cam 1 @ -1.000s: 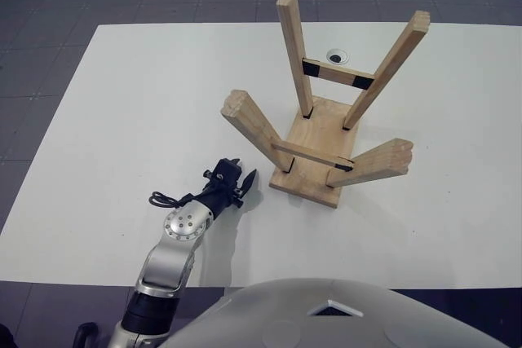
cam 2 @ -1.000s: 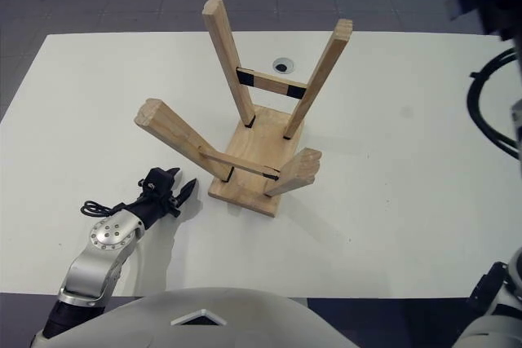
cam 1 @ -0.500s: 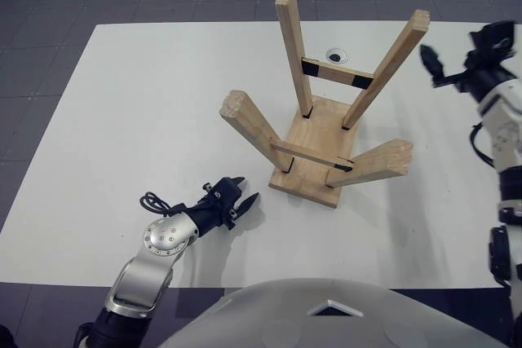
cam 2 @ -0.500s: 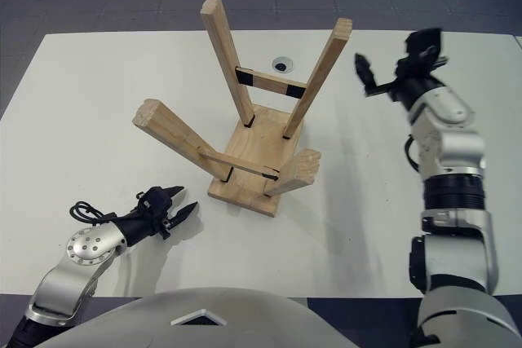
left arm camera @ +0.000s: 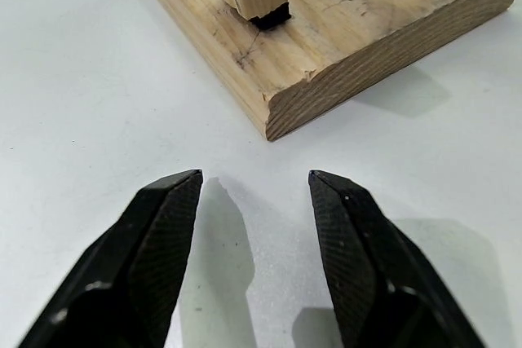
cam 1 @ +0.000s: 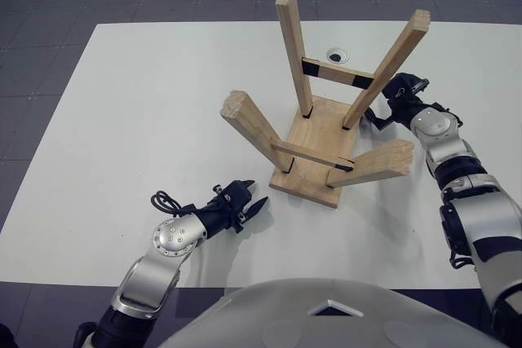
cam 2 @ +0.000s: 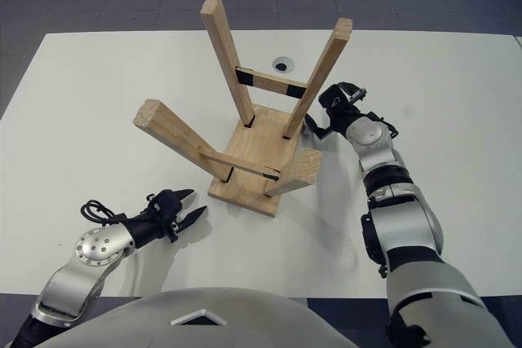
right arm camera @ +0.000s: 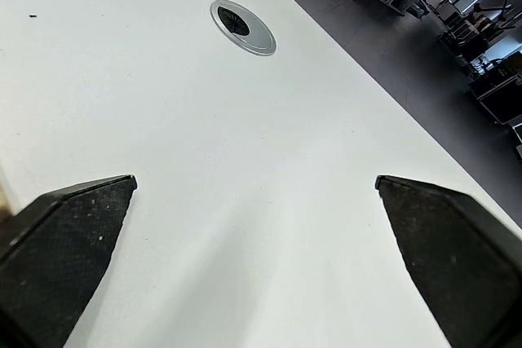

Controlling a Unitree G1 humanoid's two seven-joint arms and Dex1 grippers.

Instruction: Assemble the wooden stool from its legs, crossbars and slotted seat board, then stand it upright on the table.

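Note:
The wooden stool stands upside down on its seat board (cam 1: 320, 132) in the middle of the white table (cam 1: 130, 103), with all four legs upright. One crossbar (cam 1: 334, 73) joins the far pair, another (cam 1: 308, 152) the near pair. My left gripper (cam 1: 251, 203) is open just above the table, a short way from the board's near left corner (left arm camera: 326, 63). My right gripper (cam 1: 382, 110) is open beside the foot of the far right leg (cam 1: 390, 63), with nothing between its fingers (right arm camera: 65, 234).
A round cable grommet (cam 1: 336, 55) is set in the table behind the stool. A black cable loops off my left wrist (cam 1: 163, 201). Bare table lies to the left and right of the stool. Dark floor surrounds the table.
My right arm swung in from the right and came down beside the stool's far right leg. My left gripper drew back toward the table's near edge, staying open.

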